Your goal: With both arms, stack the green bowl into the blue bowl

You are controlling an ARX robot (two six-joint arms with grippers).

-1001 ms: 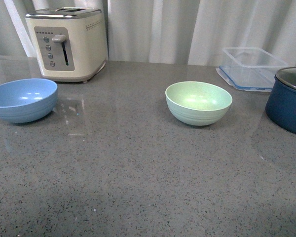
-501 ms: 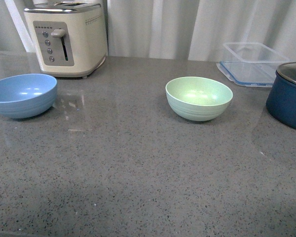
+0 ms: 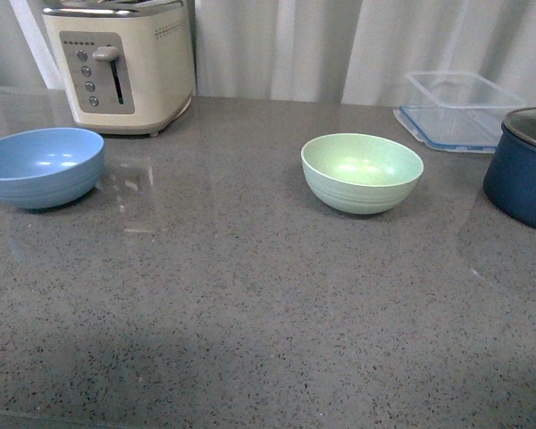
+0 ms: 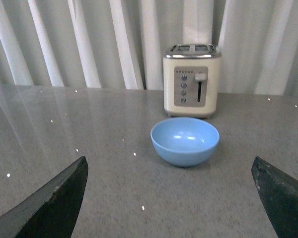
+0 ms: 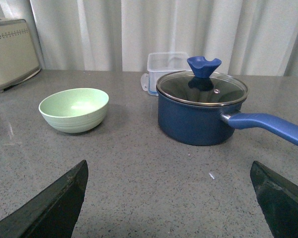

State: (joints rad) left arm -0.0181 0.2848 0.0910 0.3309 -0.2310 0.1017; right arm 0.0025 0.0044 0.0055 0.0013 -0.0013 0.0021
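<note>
The green bowl (image 3: 362, 172) stands upright and empty on the grey counter, right of centre; it also shows in the right wrist view (image 5: 74, 109). The blue bowl (image 3: 41, 166) stands upright and empty at the far left; it also shows in the left wrist view (image 4: 185, 141). Neither arm shows in the front view. My left gripper (image 4: 171, 196) is open and empty, well short of the blue bowl. My right gripper (image 5: 171, 196) is open and empty, short of the green bowl and the pot.
A cream toaster (image 3: 118, 63) stands behind the blue bowl. A clear plastic container (image 3: 458, 109) sits at the back right. A dark navy pot (image 3: 523, 170) with a glass lid (image 5: 202, 86) and long handle (image 5: 270, 126) stands right of the green bowl. Curtains hang behind the counter.
The front view has shifted slightly, so everything on the counter sits a little higher in the picture. Neither bowl has moved on the counter.
</note>
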